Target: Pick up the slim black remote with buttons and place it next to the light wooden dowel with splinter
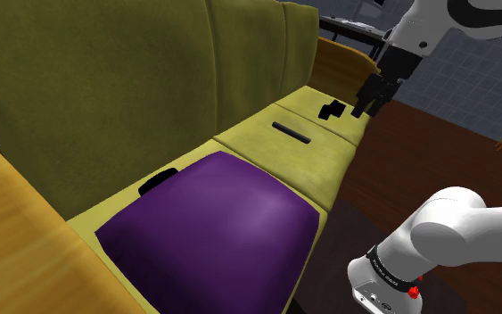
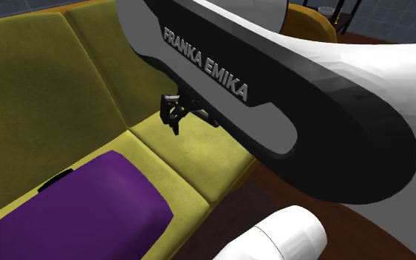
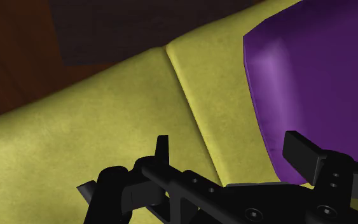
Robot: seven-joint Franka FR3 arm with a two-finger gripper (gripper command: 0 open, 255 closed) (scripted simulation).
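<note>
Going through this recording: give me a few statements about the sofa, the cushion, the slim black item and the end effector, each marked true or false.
1. A purple cushion lies on the seat of the sofa. True.
2. The sofa is upholstered in red. False: it is olive-yellow.
3. The end effector hangs over the purple cushion. False: in the shoulder view it is at the seat's far end, well away from the cushion.
4. A slim black object lies on the seat between the cushion and the end effector. True.
</note>
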